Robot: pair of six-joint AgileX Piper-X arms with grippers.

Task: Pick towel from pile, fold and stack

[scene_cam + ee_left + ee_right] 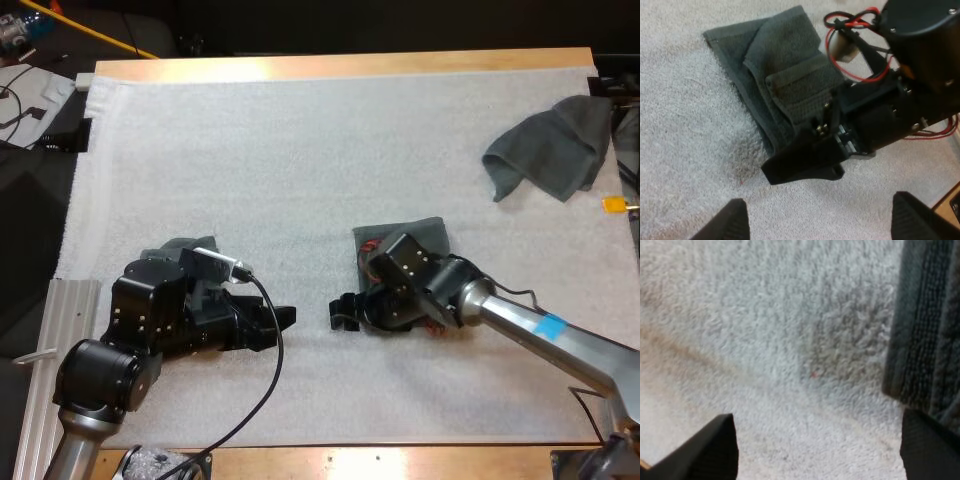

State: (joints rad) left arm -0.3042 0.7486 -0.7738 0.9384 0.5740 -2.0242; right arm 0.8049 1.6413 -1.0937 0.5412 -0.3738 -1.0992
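Facing each other beside the folded towel (pixel 425 232), left gripper (pixel 283 318) and right gripper (pixel 343 313) gaped. Both held nothing.

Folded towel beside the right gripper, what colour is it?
Dark grey-green; the folded towel shows best in the left wrist view.
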